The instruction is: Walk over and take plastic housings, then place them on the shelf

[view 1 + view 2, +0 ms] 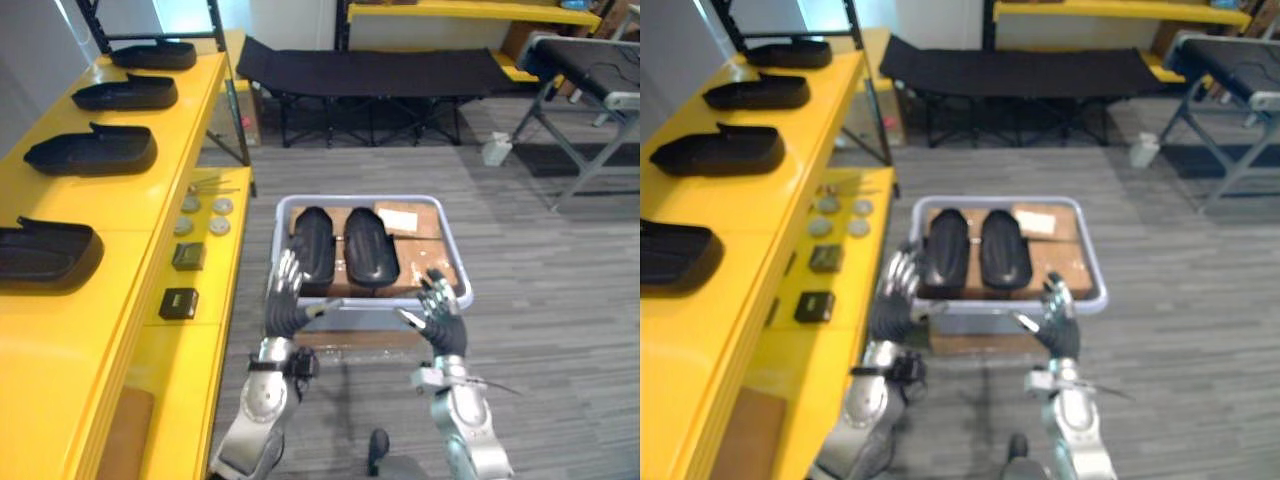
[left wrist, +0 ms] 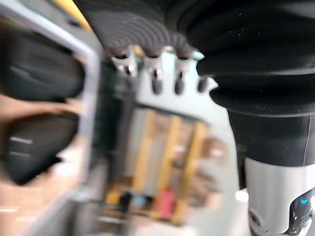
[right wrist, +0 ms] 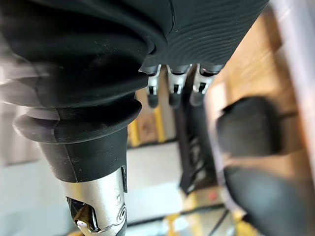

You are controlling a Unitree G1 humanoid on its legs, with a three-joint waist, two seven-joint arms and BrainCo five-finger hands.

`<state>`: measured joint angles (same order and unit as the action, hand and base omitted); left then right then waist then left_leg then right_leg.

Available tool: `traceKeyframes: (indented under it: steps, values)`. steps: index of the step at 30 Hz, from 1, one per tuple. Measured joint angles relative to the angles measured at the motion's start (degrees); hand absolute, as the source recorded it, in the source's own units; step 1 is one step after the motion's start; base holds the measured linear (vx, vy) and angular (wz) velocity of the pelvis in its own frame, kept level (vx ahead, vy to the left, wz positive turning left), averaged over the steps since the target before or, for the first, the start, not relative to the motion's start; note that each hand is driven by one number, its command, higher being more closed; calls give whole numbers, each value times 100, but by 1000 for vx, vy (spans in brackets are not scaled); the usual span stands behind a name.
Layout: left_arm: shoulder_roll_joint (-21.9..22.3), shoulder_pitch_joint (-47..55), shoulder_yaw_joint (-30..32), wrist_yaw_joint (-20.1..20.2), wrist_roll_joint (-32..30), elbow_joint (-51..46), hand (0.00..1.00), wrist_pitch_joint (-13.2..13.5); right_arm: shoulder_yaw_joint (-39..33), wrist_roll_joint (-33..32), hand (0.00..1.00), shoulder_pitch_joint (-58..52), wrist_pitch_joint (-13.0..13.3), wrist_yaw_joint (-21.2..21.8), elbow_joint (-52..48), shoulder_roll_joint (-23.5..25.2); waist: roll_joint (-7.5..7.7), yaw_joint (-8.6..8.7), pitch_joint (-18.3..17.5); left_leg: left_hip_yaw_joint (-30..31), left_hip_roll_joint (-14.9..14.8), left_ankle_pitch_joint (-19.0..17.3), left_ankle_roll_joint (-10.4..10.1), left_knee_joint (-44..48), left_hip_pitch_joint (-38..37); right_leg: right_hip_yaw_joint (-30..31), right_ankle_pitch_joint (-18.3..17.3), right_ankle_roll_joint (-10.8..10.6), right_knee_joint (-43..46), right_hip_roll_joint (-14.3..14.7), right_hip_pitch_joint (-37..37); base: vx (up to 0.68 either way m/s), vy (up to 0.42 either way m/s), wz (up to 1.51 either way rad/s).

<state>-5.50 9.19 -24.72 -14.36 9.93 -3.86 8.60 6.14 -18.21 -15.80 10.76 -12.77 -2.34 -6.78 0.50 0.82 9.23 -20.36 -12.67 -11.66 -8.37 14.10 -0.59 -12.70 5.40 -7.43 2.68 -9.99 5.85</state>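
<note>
Left eye view showed two plastic housings (image 1: 371,245) lying side by side in a grey crate (image 1: 370,300); they seemed light, stiff and slick, best gripped across the long edges. Each was a black, glossy, oblong domed shell. At their 7 o'clock the left robot hand (image 1: 287,290) and at 5 o'clock the right robot hand (image 1: 438,305) hovered, fingers spread, empty.

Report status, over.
Hands open, empty: left hand, right hand, at near edge of grey bin. Two black housings lie inside. Nothing in the way.
</note>
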Motion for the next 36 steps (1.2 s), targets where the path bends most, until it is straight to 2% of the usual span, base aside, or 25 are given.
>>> traceKeyframes:
  steps: [3,5,9,10,13,16,19,21,23,25,26,27,28,30,31,34,36]
  values:
    - [-125,-190,93,239,-432,829,0,-367,-277,-248,0,117,-14,-114,296,0,-59,31,198,419,163,-6,23,234,385,-138,234,-49,-192,-139,23,-29,115,29]
    - [-292,-261,251,282,-610,1325,0,-574,-326,-303,0,352,6,-245,576,1,-6,7,434,520,239,11,49,272,573,-233,356,-73,-346,-212,44,-63,58,27]
    - [-553,-232,316,464,-612,1865,0,-664,-582,-352,0,1263,55,-615,1132,-64,-5,-82,844,606,294,4,73,451,903,-327,488,-90,-453,-272,168,-86,8,15]
    - [-530,-254,305,491,-663,2169,0,-668,-801,-362,0,1869,82,-783,1496,-236,-38,-118,995,639,337,-7,107,532,1003,-327,543,-102,-457,-314,210,-78,18,11]
    - [-518,-281,220,490,-783,2484,0,-640,-969,-413,0,2652,213,-1033,1856,-576,-97,-189,1174,742,348,-32,142,683,1133,-371,592,-106,-477,-327,211,-70,24,13]
    - [-518,-238,221,467,-782,2622,0,-488,-1014,-488,0,3183,396,-1227,1873,-787,-131,-302,1308,820,348,-36,148,755,1184,-419,596,-102,-456,-327,197,-56,-5,9]
    - [-483,-179,334,447,-776,2677,0,-89,-994,-704,0,3247,618,-1172,1862,-785,-155,-350,1335,881,347,-91,172,851,1265,-451,596,-102,-442,-326,198,-59,2,7]
    - [-396,-76,489,454,-775,2593,0,275,-1002,-809,0,2804,663,-891,1605,-669,-155,-339,1335,871,337,-183,172,942,1254,-430,587,-103,-432,-325,177,-50,17,-7]
    - [-277,-13,618,496,-751,2426,0,528,-1014,-797,0,2200,700,-614,1299,-514,-154,-305,1335,861,317,-332,165,1024,1227,-409,537,-89,-400,-317,144,-30,30,-14]
    - [-243,-10,657,622,-656,2181,0,628,-1068,-796,0,1571,758,-419,1150,-278,-143,-284,1342,836,277,-484,169,1136,1090,-323,241,-6,48,-339,226,-5,74,-21]
    - [-250,31,671,702,-560,2000,0,644,-1081,-791,0,1286,817,-334,1129,-139,-124,-250,1350,803,223,-584,167,1240,987,-242,7,-6,495,-373,324,47,127,-39]
    - [-248,83,738,823,-517,1765,0,687,-1113,-721,0,890,936,-322,1000,89,-64,-231,1367,697,159,-720,167,1431,784,-119,-312,17,1331,-455,569,47,89,-46]
    - [-250,99,769,835,-518,1710,0,720,-1122,-653,0,785,987,-319,924,156,-41,-213,1370,675,147,-772,173,1492,727,-116,-366,50,1545,-481,641,54,91,-61]
    - [-299,98,834,779,-437,1579,0,838,-1155,-502,0,548,1302,-346,608,341,48,-122,1327,559,124,-846,205,1572,625,-111,-305,6,1458,-489,654,35,65,-58]
    - [-300,89,846,709,-244,1422,0,949,-1233,-398,0,408,1460,-344,325,421,53,-55,1320,555,92,-906,224,1573,637,-103,-135,-72,1146,-464,580,5,107,-41]
    - [-286,-27,969,576,205,1001,0,1242,-1518,-238,0,94,1596,-279,-288,550,65,10,1307,575,-34,-997,227,1665,623,-54,182,-46,712,-297,326,-20,118,-9]
    - [-267,-114,1098,570,643,697,0,1380,-1578,-235,0,-53,1606,-37,-479,594,124,40,1241,758,-69,-997,182,1635,559,-44,170,-48,610,-217,116,7,47,28]
